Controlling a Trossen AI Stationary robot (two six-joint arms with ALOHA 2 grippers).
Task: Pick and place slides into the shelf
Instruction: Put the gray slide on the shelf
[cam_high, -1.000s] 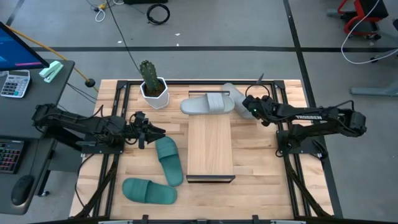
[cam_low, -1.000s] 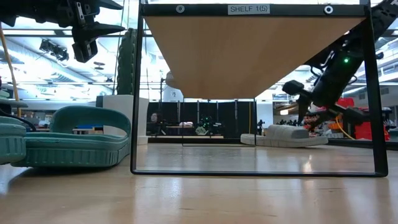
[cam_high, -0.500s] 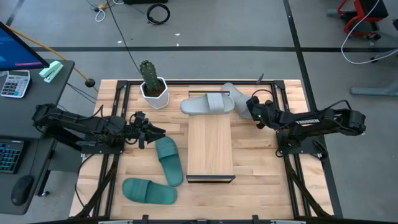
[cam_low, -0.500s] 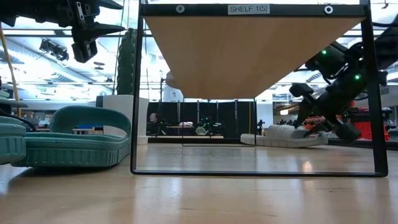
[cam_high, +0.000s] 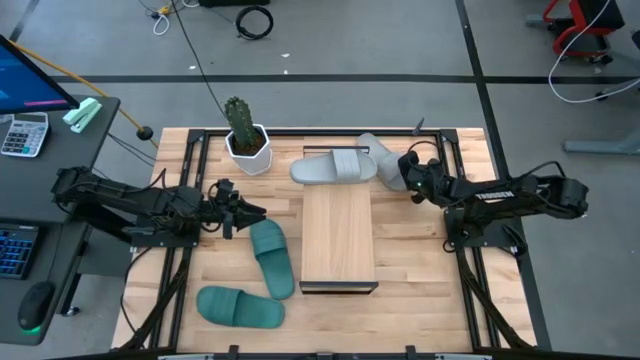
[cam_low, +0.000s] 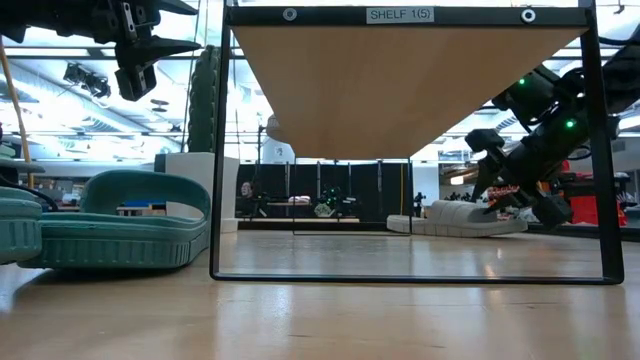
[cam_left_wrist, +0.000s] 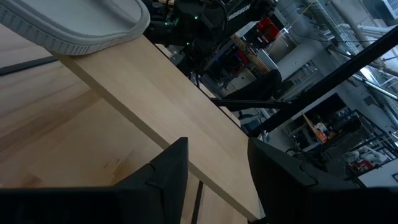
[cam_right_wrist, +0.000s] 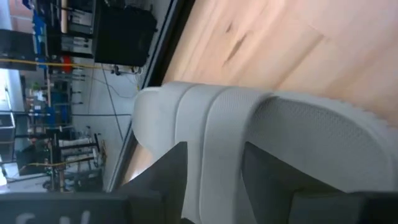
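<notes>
Two grey slides lie sole-down at the table's far side: one (cam_high: 330, 168) on top of the shelf (cam_high: 338, 235), the other (cam_high: 375, 150) to its right. My right gripper (cam_high: 403, 172) is open and slants down at the right-hand grey slide (cam_right_wrist: 217, 118), one finger on each side of its strap. Two teal slides (cam_high: 272, 258) (cam_high: 240, 307) lie left of the shelf. My left gripper (cam_high: 243, 212) hangs open and empty above the table, left of the shelf. My right gripper has its two fingers (cam_right_wrist: 168, 177) on either side of the grey slide's wide strap (cam_right_wrist: 217, 143), coming slanting down from the table's right. The slide rests on the table (cam_low: 465, 218). I cannot tell whether the fingers touch the strap.
A potted cactus (cam_high: 247, 140) stands at the far left of the table. The shelf's dark frame (cam_low: 215, 150) stands in front of the low view. Bare wood lies right of the shelf (cam_high: 415, 250).
My right gripper has sunk a little toward the right-hand grey slide, tipping its fingers downward and rolling its wrist. The slide stays where it was.
</notes>
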